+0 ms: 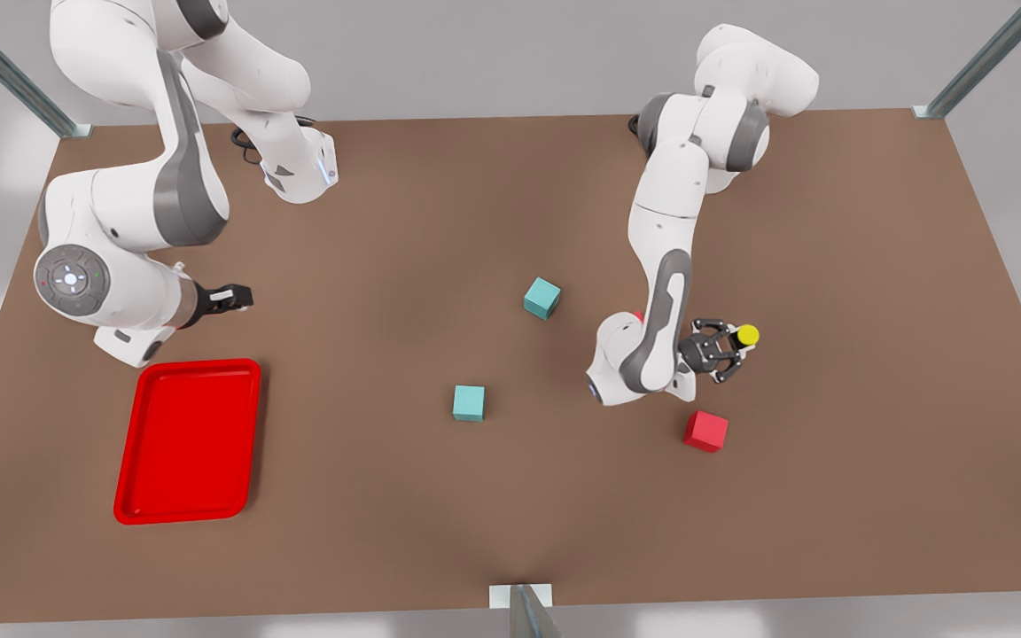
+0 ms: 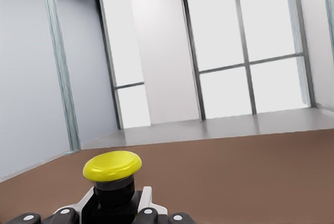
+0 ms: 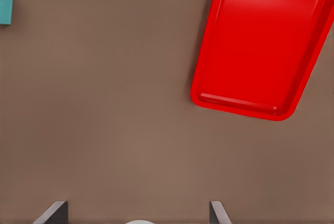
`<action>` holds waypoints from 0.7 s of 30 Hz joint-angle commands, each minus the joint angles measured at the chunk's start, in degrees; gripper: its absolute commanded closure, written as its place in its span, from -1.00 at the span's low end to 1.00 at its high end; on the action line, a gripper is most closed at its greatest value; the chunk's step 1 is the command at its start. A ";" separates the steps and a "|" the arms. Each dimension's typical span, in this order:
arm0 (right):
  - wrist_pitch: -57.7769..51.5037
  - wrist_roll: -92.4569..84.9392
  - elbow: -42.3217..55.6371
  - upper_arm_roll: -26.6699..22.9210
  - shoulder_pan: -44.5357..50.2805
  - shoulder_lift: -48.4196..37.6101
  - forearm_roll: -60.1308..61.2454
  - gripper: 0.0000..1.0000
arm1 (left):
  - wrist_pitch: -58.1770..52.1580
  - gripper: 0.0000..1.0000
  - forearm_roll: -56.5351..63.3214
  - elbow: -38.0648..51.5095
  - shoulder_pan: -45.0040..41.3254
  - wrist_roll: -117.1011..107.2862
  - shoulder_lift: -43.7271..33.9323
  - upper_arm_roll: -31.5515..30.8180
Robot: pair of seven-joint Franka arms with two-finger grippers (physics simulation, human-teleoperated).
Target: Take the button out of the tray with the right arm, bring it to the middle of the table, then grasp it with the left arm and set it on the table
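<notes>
The button (image 1: 745, 337), with a yellow cap and a dark body, sits between the fingers of my left gripper (image 1: 727, 353), which is shut on it. They are low over the table (image 1: 874, 354), right of the middle in the front view. In the left wrist view the button (image 2: 112, 167) stands cap-up in the left gripper (image 2: 116, 205). The red tray (image 1: 189, 439) lies at the front view's left with nothing in it. My right gripper (image 1: 231, 298) waits just behind the tray, open. The right wrist view shows the tray (image 3: 255, 41) and my spread fingertips (image 3: 56, 212).
Two teal cubes (image 1: 541, 298) (image 1: 469, 402) lie near the table's middle. One teal cube (image 3: 5, 8) also shows in the right wrist view. A red cube (image 1: 705, 431) lies just in front of the left gripper. Metal frame posts stand at the table's corners.
</notes>
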 commanded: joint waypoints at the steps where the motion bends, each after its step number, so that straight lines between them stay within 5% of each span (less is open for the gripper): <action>1: -0.15 0.17 0.05 0.12 0.10 -0.07 0.03 -1.00 | 1.84 0.01 -0.07 0.07 0.27 -18.97 0.98 0.03; 21: -0.15 0.17 -0.30 0.12 0.10 0.02 0.12 -1.00 | 7.82 0.00 -1.66 0.07 0.27 -18.89 4.76 -0.15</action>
